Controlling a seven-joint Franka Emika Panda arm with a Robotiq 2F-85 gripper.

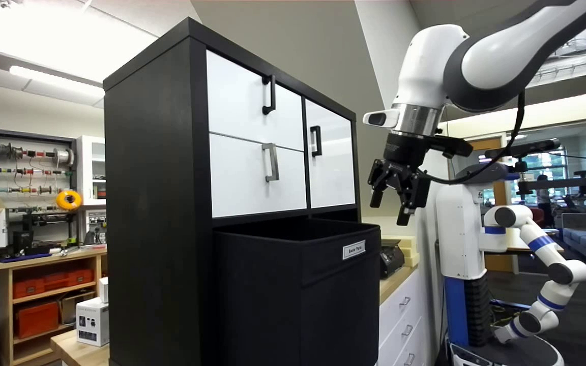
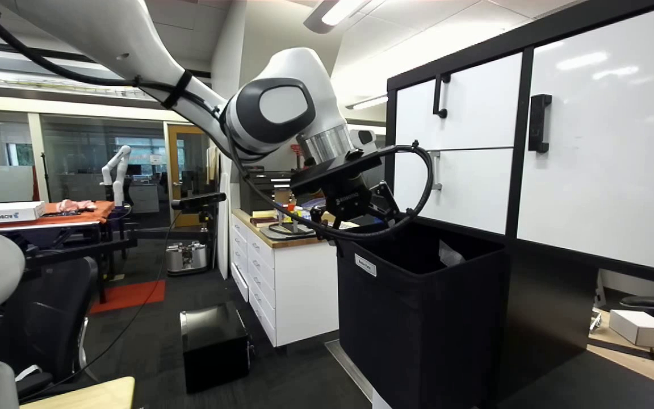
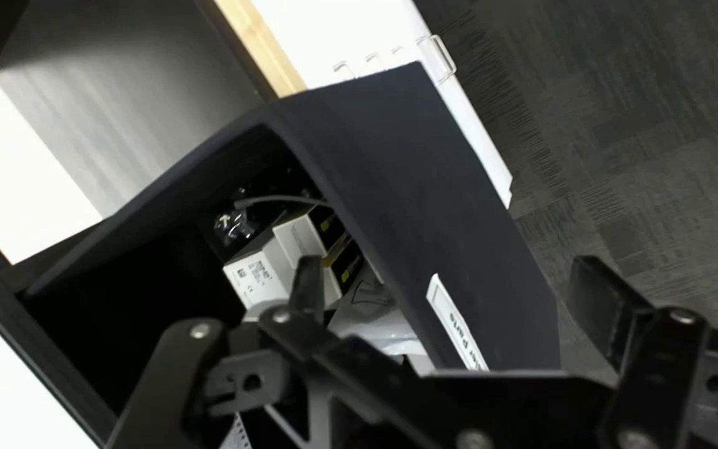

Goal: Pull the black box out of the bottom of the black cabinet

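The black box stands partly out of the bottom of the black cabinet, open at the top, with a white label near its front top edge. The box and cabinet also show in an exterior view. In the wrist view the box holds white cartons and a plastic bag. My gripper is open and empty, above the box's front edge and apart from it. In the wrist view the gripper's fingers appear on either side of the front wall, one over the inside, one beyond the front.
White drawer fronts with black handles sit above the box. A white drawer unit stands beside it. A black case lies on the floor. Another robot stands behind my arm. A cable loops around my gripper's wrist.
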